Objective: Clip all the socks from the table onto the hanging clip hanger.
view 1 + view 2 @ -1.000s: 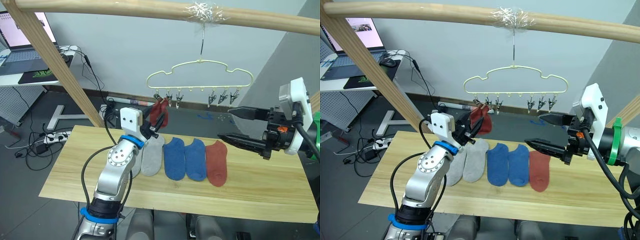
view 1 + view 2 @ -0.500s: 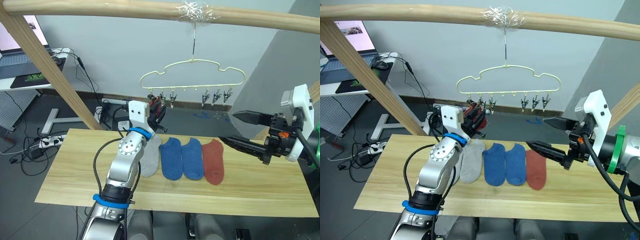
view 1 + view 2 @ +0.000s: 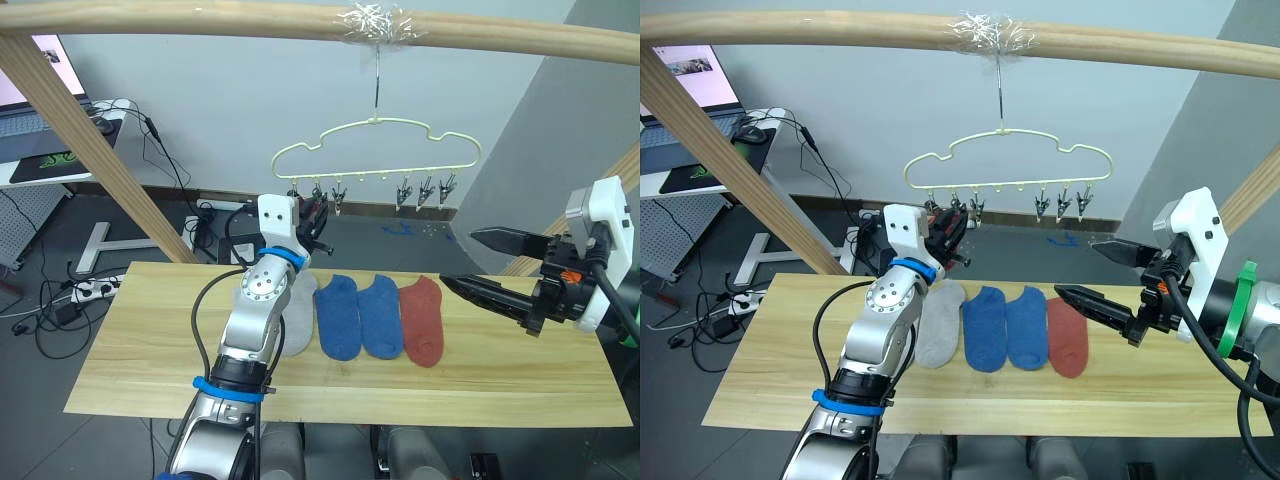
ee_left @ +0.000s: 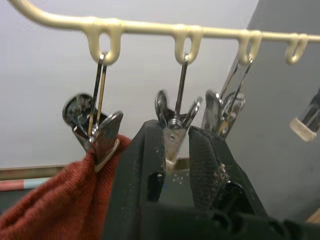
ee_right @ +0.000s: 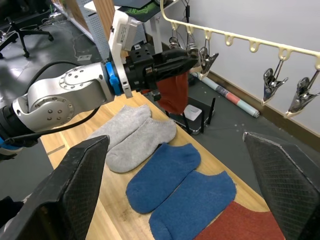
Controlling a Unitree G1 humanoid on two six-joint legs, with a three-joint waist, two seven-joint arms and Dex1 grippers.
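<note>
On the table point(image 3: 140, 340), two grey socks point(image 5: 131, 135), two blue socks point(image 3: 358, 315) and a rust sock point(image 3: 422, 318) lie side by side; at 3 o'clock the right gripper point(image 3: 478, 262) hovers wide open, empty; farther, at 12 o'clock, the left gripper point(image 4: 176, 150) is slightly open at a metal clip point(image 4: 176, 122) on the clip hanger point(image 3: 375, 150); beside it a red sock point(image 4: 60, 197) hangs clipped.

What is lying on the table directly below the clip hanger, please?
On the table, five socks lie side by side: two grey socks, two blue socks and one rust red sock. The left arm covers most of the outer grey one.
</note>
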